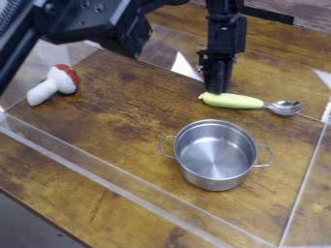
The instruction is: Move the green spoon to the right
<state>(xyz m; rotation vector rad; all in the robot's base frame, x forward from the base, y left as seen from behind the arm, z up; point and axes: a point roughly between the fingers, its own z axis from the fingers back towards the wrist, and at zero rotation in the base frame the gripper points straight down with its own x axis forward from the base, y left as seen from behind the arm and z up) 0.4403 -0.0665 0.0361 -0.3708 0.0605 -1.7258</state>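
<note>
We see a wooden bench (97,153) with brown, streaked grain, crossed by pale, translucent strips of tape (119,182). Upon it rests the green spoon (233,100), composed of a smooth, thick, rounded yellow-green plastic handle and a shiny silver metal bowl of oval outline. Its long axis lies nearly parallel to the bench's far edge, with a slight slant: the handle end points left, and the bowl points right and a little toward the near edge. We locate the spoon on the right half of the bench, toward the right edge, just beyond the steel pot (216,155) and apart from it.

The pot is a round, open vessel of polished grey metal, with a thin rim and a wire loop handle on each side. Near the bench's left edge we find the toy mushroom (53,84), lying on its side, its white stem smooth and bulbous, its cap red.

The black robot hand (218,87) reaches down from the far side, its fingertips at the handle end of the spoon. We cannot tell how far open the hand is, nor whether it grips the handle or merely touches it; the dark fingers overlap one another in this view.
</note>
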